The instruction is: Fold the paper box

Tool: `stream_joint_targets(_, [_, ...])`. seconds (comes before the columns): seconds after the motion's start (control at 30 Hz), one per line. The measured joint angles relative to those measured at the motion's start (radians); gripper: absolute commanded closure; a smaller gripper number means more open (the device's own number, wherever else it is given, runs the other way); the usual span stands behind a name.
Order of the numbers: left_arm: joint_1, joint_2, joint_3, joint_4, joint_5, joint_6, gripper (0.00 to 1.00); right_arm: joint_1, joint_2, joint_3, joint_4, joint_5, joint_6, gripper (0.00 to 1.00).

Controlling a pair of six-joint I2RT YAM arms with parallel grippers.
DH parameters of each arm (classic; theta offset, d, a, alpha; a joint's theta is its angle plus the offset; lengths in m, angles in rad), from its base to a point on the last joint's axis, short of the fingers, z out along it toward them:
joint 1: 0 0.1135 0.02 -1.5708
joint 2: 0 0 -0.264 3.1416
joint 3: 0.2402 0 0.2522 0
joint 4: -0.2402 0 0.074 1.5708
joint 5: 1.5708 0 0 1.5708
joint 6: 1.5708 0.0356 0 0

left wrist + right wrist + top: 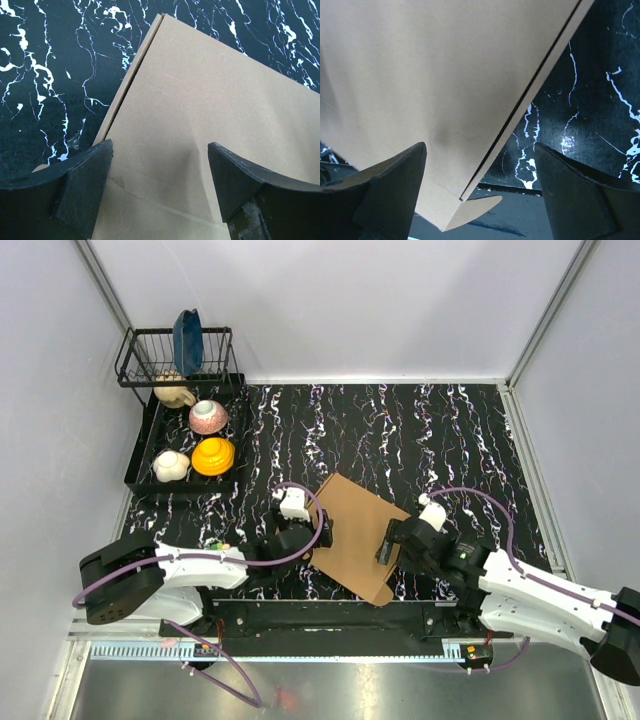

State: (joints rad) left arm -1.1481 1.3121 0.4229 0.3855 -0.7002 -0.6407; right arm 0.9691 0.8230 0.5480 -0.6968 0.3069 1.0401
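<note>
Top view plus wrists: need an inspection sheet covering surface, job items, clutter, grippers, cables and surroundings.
Surface: black marbled tabletop, no spills seen.
Job's things: box lies flat at the near edge between the arms, not erected.
Clutter: rack far left holding bowls and a blue plate, well apart from the box.
Grippers: left gripper and right gripper over opposite box edges, jaws open.
Cables: purple cables loop along both arms, off the box.
Surroundings: white walls; metal rails along the table's edges, a black beam and grey surface at the near side.

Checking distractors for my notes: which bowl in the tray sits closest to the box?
The orange bowl, at the tray's near-right corner. The white bowl is to its left, the pink bowl farther back; both lie farther from the box.
</note>
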Motion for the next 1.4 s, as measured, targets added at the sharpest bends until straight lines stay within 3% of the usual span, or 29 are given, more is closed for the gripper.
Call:
stream_joint_targets(0.3, [0.009,0.019,0.002,0.024,-0.029,-0.069,0.15,-0.007,0.141,-0.048,0.163,-0.024,0.051,0.06])
stream_joint_targets(0.57, [0.126,0.024,0.001,0.060,0.018,-0.064,0.15,-0.224,0.349,-0.016,0.434,-0.126,-0.068,0.07])
stream_joint_targets(0.93, [0.298,-0.026,-0.008,0.076,0.256,-0.068,0.13,-0.395,0.611,0.113,0.710,-0.170,-0.282,0.10])
stream_joint_targets(1.2, [0.425,-0.222,0.015,-0.111,0.268,-0.071,0.09,-0.405,0.632,0.114,0.761,-0.170,-0.314,0.03])
stream_joint_targets(1.4, [0.554,-0.220,0.029,-0.107,0.320,-0.081,0.08,-0.416,0.624,0.132,0.730,-0.150,-0.355,0.00])
